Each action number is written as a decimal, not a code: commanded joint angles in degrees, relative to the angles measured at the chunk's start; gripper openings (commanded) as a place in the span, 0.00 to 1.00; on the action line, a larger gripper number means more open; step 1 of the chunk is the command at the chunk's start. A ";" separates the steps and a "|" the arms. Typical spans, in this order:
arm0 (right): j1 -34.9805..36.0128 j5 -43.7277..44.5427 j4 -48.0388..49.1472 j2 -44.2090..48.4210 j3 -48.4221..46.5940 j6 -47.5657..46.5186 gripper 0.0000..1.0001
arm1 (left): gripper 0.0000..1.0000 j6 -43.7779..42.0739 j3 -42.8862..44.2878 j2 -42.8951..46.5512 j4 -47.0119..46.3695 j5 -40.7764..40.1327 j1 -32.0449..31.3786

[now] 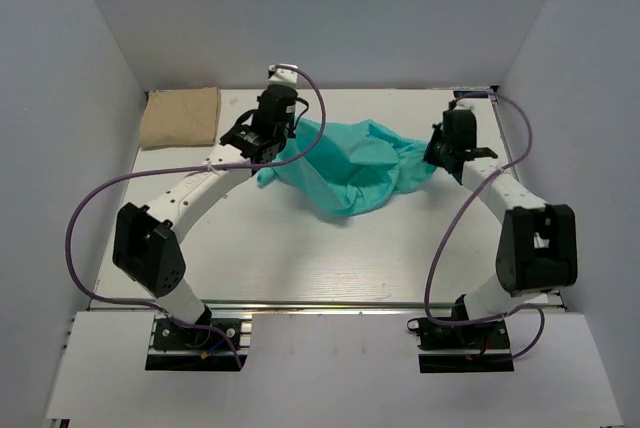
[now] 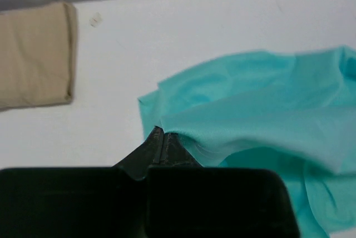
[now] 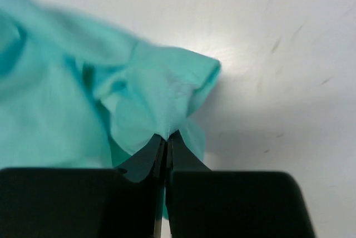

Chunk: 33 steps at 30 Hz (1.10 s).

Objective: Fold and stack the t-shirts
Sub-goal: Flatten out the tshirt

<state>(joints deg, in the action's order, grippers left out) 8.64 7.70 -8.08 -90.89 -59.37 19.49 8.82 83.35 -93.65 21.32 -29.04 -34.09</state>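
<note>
The teal-green t-shirt [image 1: 350, 168] hangs bunched between my two grippers over the middle of the table, sagging toward the near side. My left gripper [image 1: 262, 144] is shut on its left edge; in the left wrist view the cloth [image 2: 261, 104] spreads from the closed fingertips [image 2: 162, 133]. My right gripper [image 1: 447, 156] is shut on its right edge; in the right wrist view the cloth [image 3: 83, 99] bunches at the closed tips [image 3: 167, 135]. The tan-beige t-shirt [image 1: 181, 116] lies folded at the far left corner, and it also shows in the left wrist view [image 2: 33, 54].
White walls enclose the table [image 1: 300, 258] on the left, far and right sides. Purple cables loop from both arms. The arm bases are bolted at the near edge.
</note>
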 commanded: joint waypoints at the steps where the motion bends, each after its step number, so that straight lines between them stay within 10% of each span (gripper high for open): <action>1: -1.69 12.75 1.66 7.29 -7.32 -1.91 0.00 | 0.00 -4.32 4.71 6.63 -3.56 -4.98 2.44; 21: -7.85 36.06 7.29 22.42 -31.58 -25.63 0.00 | 0.00 -23.67 4.71 23.50 -17.54 -25.36 6.58; 33: -7.68 27.73 8.52 30.33 -38.71 -30.03 0.00 | 0.00 -20.34 5.86 33.62 -9.46 -13.68 6.05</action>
<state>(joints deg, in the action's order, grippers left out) 1.87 35.24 -2.76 -62.48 -95.90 -8.08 -12.32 88.42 -62.87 9.47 -43.88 -28.62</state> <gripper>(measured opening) 0.012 0.022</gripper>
